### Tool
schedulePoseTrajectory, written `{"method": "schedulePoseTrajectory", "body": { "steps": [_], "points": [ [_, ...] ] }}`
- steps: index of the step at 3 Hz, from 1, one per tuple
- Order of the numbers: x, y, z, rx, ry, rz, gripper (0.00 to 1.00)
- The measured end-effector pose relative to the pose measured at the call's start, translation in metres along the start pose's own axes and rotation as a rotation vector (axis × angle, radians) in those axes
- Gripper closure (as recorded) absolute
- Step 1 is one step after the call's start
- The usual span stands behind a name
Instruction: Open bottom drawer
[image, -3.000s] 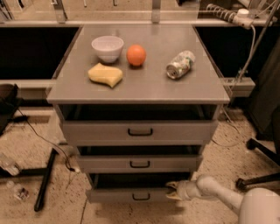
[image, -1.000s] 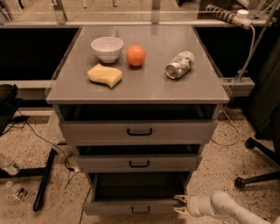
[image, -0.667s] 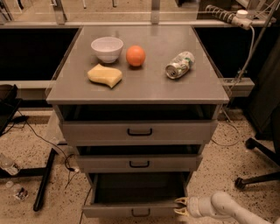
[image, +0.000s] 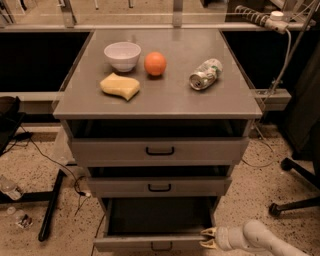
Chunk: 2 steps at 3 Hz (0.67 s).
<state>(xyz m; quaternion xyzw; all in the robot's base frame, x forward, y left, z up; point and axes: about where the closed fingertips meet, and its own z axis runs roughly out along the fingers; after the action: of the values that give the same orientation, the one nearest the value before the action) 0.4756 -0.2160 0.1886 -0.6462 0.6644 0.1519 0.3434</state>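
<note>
Resting at open bottom drawer (image: 131, 244) corner: pincer (image: 207, 238), arm cropped.

One high, perhaps head-mounted view steeply down at the cabinet (image: 165, 97) front, gripper (image: 206, 238) at lower right.

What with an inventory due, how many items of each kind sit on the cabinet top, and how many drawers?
White ceramic bowl: 1
Round orange fruit: 1
Yellow sponge: 1
Crushed silver can: 1
Grey metal drawers: 3
Total: 7
End effector at bottom drawer's right corner.
</note>
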Motion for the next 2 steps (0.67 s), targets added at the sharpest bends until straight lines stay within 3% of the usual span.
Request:
{"method": "schedulePoseTrajectory", "body": {
  "steps": [2],
  "points": [
    [0.0000, 0.0000, 0.0001, 0.000, 0.000, 0.000, 0.34]
  ]
}}
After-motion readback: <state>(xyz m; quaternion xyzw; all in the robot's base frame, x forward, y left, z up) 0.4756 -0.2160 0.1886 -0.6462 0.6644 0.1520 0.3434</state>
